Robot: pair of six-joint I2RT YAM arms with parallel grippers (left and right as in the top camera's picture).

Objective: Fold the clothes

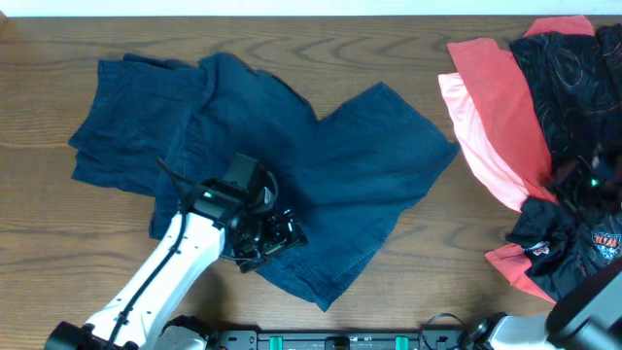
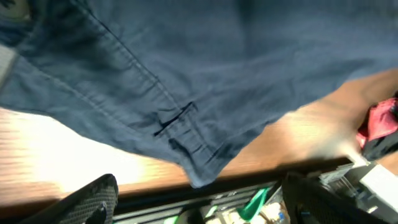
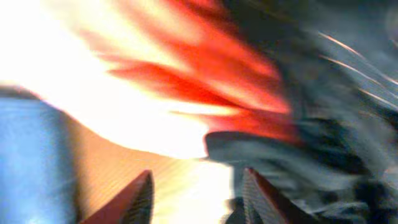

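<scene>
The dark navy shorts [image 1: 330,165] lie spread flat at centre-left of the table. My left gripper [image 1: 272,238] hovers over their near hem. In the left wrist view [image 2: 199,208] its fingers are wide apart and empty, with the shorts' seamed hem [image 2: 186,124] just ahead. Coral-red shirts [image 1: 496,107] and a black red-patterned garment [image 1: 573,87] are piled at the right. My right gripper [image 1: 581,180] is over that pile. Its wrist view is blurred but shows open fingers [image 3: 199,199] with red cloth [image 3: 205,81] and black cloth [image 3: 323,124] ahead.
The wooden table [image 1: 408,282] shows bare between the shorts and the pile. The table's near edge with the arm bases and a rail [image 1: 340,340] runs along the bottom. Another dark garment with a logo [image 1: 593,243] lies at the near right.
</scene>
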